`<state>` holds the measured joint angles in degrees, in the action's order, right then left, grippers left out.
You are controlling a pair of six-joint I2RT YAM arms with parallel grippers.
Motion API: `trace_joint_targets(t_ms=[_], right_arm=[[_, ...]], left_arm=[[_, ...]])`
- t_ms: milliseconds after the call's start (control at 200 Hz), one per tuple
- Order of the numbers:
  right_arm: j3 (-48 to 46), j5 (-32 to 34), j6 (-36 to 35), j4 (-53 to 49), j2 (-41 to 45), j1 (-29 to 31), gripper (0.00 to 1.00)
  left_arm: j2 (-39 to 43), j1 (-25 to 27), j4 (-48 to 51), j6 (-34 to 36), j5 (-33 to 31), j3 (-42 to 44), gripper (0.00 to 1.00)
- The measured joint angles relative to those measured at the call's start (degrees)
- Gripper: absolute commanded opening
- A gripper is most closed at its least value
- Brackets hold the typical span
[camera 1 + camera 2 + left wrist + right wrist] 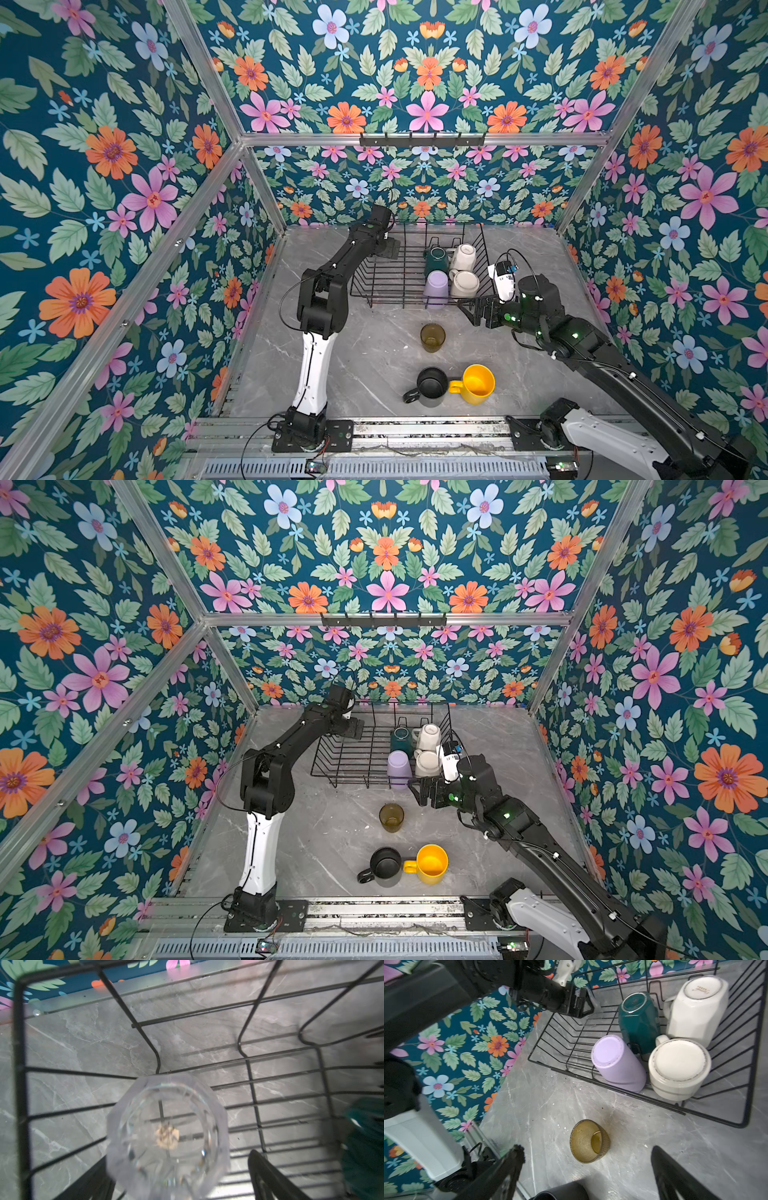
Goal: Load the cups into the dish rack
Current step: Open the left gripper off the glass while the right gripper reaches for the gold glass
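We find the dish rack (pixel 374 276) at 12 o'clock on the grey table (pixel 353 353) in both top views.

Four cups stand mouth-down at the rack's 3 o'clock end. The dark-green mug (pixel 436 258) and the tall cream mug (pixel 463 257) are on the 12 o'clock side. The lilac tumbler (pixel 435 286) and the white mug (pixel 464 284) are on the 6 o'clock side.

The left wrist view shows the clear glass (pixel 168 1136) standing on the rack floor, in the rack's 10 o'clock corner. The left gripper (pixel 177 1159) hangs over it, jaws spread wide on either side. One finger (pixel 268 1174) stands clear of the glass wall; whether the other touches it, we cannot tell. We see no grip on the glass.

The right gripper (pixel 467 313) hovers just off the rack's 5 o'clock corner, jaws wide and empty.

The amber glass (pixel 432 337) stands mouth-up on the table at 6 o'clock of the rack, near that gripper but apart from it.

The black mug (pixel 430 386) and the yellow mug (pixel 478 384) stand mouth-up side by side near the table's 6 o'clock edge. The yellow mug's handle points to 9 o'clock, against the black mug.
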<state>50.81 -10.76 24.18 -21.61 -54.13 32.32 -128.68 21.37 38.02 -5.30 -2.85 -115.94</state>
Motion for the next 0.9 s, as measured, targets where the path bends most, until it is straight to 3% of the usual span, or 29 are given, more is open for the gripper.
trace_joint_targets(t_ms=[305, 555, 900], right_arm=[[0.92, 2.36, -1.73, -6.10, -4.70, 0.55, 0.81], [3.41, 4.90, -2.25, -9.33, -12.98, 6.88, 0.70], [5.84, 6.43, -1.81, -9.35, -24.52, 10.75, 0.56]], left_arm=[[15.13, 0.00, -9.60, -2.60, 3.04, 14.67, 1.00], [36.41, 0.00, -26.60, -6.93, 5.79, 39.32, 1.00], [64.70, 0.00, -46.21, -14.82, 6.43, 70.82, 1.00]])
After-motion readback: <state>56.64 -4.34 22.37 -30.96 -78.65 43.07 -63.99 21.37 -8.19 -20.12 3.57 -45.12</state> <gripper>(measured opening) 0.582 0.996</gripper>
